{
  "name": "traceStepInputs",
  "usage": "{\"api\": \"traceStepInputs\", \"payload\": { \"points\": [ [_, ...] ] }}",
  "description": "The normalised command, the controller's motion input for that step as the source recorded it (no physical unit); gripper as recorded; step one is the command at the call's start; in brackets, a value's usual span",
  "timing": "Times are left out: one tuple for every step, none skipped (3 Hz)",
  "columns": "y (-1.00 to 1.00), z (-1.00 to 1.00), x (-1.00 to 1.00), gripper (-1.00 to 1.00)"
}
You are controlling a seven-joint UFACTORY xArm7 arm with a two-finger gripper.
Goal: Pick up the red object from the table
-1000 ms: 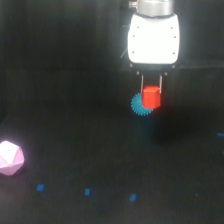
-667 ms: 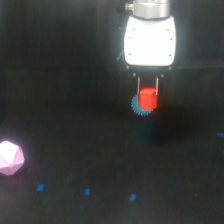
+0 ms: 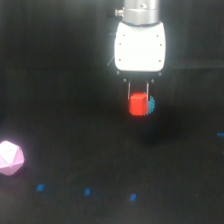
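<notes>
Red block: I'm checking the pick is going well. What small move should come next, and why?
Probably lift a little further, straight up. The end effector looks shut on the red block, which appears clear of the table; the cyan spiky ball sits close behind it.

Matt black table [image 3: 60,90], glossy red object [image 3: 138,105]

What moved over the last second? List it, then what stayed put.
The gripper, shut on the red object, sank and drifted toward the exterior view's left. The cyan spiky ball now peeks out to the right of the block rather than to its left. The pink polyhedron and table are unchanged.
</notes>
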Motion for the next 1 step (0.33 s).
{"api": "traceStepInputs", "payload": {
  "points": [
    [0.33,-0.33,0.09,-1.00]
  ]
}}
